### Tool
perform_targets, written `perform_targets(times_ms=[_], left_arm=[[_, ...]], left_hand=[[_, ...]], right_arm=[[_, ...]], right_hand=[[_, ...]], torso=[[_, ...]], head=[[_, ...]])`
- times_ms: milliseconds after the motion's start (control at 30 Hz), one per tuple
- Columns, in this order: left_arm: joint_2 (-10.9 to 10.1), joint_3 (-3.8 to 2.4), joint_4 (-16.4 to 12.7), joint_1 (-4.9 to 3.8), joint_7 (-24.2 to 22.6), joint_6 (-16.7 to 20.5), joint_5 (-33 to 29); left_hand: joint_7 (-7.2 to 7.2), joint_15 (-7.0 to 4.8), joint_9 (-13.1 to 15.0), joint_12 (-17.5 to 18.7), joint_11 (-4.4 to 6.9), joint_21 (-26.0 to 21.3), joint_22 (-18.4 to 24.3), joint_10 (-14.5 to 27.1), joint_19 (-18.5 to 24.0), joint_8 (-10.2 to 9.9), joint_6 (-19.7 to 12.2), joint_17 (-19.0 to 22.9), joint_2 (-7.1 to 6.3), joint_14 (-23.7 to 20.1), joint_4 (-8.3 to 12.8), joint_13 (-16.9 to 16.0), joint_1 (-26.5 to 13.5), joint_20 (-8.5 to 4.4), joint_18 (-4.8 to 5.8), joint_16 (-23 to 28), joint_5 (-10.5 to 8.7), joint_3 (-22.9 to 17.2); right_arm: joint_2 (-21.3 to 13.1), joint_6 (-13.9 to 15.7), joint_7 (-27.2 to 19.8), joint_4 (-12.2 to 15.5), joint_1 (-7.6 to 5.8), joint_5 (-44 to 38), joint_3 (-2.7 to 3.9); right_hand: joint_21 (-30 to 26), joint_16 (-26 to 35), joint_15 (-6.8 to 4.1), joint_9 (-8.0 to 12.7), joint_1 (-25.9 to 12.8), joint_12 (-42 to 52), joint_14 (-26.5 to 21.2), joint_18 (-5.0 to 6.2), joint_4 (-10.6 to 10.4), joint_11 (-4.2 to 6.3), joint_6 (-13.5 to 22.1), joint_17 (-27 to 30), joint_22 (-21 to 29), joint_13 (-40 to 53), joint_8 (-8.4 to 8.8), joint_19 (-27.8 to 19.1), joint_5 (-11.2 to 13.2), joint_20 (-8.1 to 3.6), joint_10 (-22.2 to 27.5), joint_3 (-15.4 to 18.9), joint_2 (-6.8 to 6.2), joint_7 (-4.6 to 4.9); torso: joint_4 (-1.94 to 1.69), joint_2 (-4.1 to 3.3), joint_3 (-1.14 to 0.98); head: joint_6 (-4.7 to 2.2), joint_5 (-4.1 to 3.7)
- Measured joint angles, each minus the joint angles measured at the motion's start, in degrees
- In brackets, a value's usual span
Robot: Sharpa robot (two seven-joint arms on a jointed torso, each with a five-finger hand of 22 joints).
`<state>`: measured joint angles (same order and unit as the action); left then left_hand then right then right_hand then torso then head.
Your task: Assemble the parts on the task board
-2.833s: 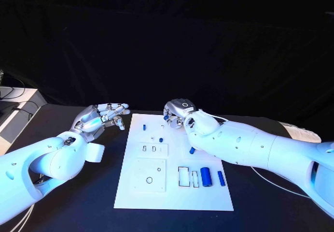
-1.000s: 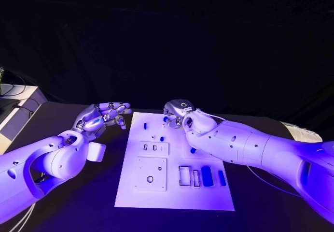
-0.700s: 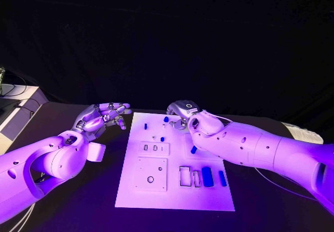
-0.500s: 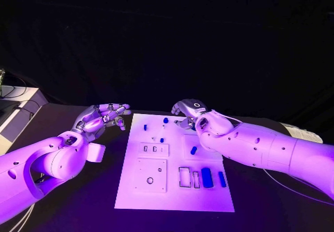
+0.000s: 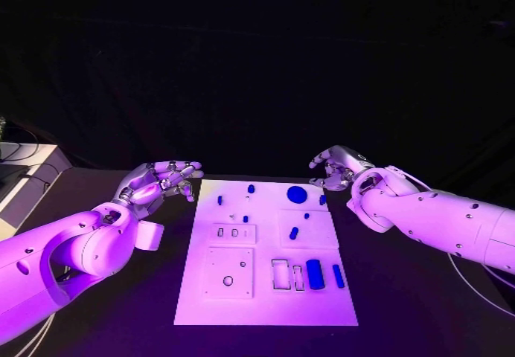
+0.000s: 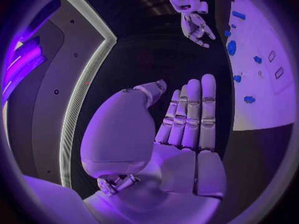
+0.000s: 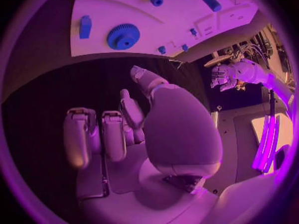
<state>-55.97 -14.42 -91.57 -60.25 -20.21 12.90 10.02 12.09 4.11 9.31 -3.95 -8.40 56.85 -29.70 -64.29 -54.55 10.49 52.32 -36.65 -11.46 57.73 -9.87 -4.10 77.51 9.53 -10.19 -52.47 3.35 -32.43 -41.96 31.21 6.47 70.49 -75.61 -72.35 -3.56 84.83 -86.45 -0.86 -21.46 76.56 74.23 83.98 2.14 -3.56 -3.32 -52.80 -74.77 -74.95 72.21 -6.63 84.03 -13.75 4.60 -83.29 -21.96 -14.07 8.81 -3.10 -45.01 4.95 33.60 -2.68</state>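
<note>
The white task board (image 5: 269, 301) lies in the middle of the black table. A blue gear (image 5: 296, 194) lies flat near its far edge, with small blue parts around it, such as one (image 5: 251, 189) to its left and one (image 5: 322, 199) to its right. A blue cylinder (image 5: 315, 273) and a thin blue bar (image 5: 338, 276) lie near the board's front right. My right hand (image 5: 338, 168) hovers off the far right corner, fingers loosely bent, holding nothing. My left hand (image 5: 161, 182) hangs beside the far left corner, fingers partly curled, empty. The right wrist view shows the gear (image 7: 122, 36) beyond the right hand (image 7: 124, 134).
Two raised white plates with slots and holes (image 5: 235, 233) (image 5: 231, 271) sit on the board's left half, and empty rectangular slots (image 5: 281, 274) lie beside the cylinder. A pale cabinet (image 5: 19, 160) stands at the table's far left. Black table surrounds the board.
My right hand has pulled back to the right, off the board's far edge, and the blue gear it covered now lies in plain sight. My left hand has stayed put.
</note>
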Motion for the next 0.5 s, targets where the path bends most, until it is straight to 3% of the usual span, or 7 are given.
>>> perform_targets(times_ms=[67, 100, 200, 400, 500], left_arm=[[0.0, 0.00, 0.0, 0.15, 0.0, 0.0, 0.1], [0.0, 0.00, 0.0, 0.20, 0.0, 0.0, 0.2], [0.0, 0.00, 0.0, 0.32, 0.0, -0.1, 0.3], [0.1, 0.00, 0.0, 0.48, 0.0, -0.2, 0.5], [0.1, 0.00, 0.2, 0.54, 0.0, -0.3, 0.6]], left_hand=[[0.00, 0.00, 0.0, 0.0, 0.00, 0.0, -0.1, 0.0, 0.3, 0.0, 0.0, 0.0, 0.00, 0.0, 0.0, 0.0, 0.0, 0.02, 0.00, 0.0, 0.00, 0.0], [0.00, 0.00, 0.0, 0.0, 0.00, 0.0, -0.1, 0.0, 0.4, 0.0, 0.0, 0.0, 0.00, 0.0, 0.0, 0.0, 0.0, 0.00, 0.00, 0.0, 0.00, 0.0], [0.00, 0.00, 0.0, 0.0, 0.00, 0.0, -0.1, 0.0, 0.4, 0.0, 0.0, 0.0, 0.00, 0.0, 0.0, 0.0, 0.0, 0.00, 0.01, 0.0, 0.00, 0.0], [0.00, 0.00, 0.0, 0.0, 0.00, 0.0, -0.1, 0.0, 0.4, 0.0, 0.0, 0.0, 0.00, 0.0, 0.0, 0.0, 0.0, 0.00, 0.00, 0.0, 0.00, 0.0], [0.00, 0.00, 0.0, 0.0, 0.00, 0.0, -0.1, 0.0, 0.4, 0.0, 0.0, 0.0, 0.00, 0.0, 0.0, 0.0, 0.0, 0.00, 0.00, 0.0, 0.00, 0.0]], right_arm=[[-0.4, -1.5, 0.1, -0.1, 0.00, 1.1, 0.00], [-0.5, -2.1, 0.2, -0.1, 0.00, 1.5, 0.00], [-0.4, -4.2, 0.8, -0.3, 0.00, 2.1, 0.00], [0.7, -7.0, 2.2, -1.3, 0.00, 2.4, 0.00], [1.6, -8.1, 2.9, -1.8, 0.05, 2.4, 0.00]], right_hand=[[1.4, -0.9, 0.05, -0.1, 0.1, 8.3, 0.1, -0.09, -0.9, -0.46, 0.2, -0.2, 0.0, 2.2, 0.00, 0.0, 0.0, 0.36, -0.6, 0.9, 0.13, 0.24], [2.3, -1.4, 0.19, -0.1, 0.1, 10.7, -0.1, -0.90, -1.1, -0.56, 0.3, -0.2, 0.0, 2.6, 0.00, 0.0, 0.0, 0.36, -0.8, 1.7, 0.13, 0.29], [3.7, -2.1, 0.68, -0.1, 0.4, 13.6, 0.0, -0.90, -2.1, -0.80, 0.9, -0.2, 0.0, 2.7, 0.00, 0.0, 0.3, 0.97, -0.7, 3.7, 0.43, 0.85], [4.6, -2.5, 1.01, -0.1, 1.1, 15.7, 0.1, -0.89, -3.5, -1.29, 1.5, -0.2, 0.0, 2.7, 0.00, 0.0, 0.7, 1.38, -0.8, 6.2, 1.12, 1.06], [4.9, -2.7, 1.19, -0.1, 1.2, 15.7, 0.0, -1.76, -4.0, -1.30, 1.6, -0.2, 0.0, 2.7, 0.00, 0.0, 0.7, 1.38, -0.8, 7.0, 1.18, 1.18]], torso=[[0.08, 0.01, -0.16], [0.09, 0.01, -0.21], [0.13, -0.01, -0.36], [0.09, -0.12, -0.42], [-0.01, -0.21, -0.44]], head=[[0.08, 0.01], [0.13, 0.01], [0.21, -0.03], [0.32, -0.02], [0.48, -0.10]])
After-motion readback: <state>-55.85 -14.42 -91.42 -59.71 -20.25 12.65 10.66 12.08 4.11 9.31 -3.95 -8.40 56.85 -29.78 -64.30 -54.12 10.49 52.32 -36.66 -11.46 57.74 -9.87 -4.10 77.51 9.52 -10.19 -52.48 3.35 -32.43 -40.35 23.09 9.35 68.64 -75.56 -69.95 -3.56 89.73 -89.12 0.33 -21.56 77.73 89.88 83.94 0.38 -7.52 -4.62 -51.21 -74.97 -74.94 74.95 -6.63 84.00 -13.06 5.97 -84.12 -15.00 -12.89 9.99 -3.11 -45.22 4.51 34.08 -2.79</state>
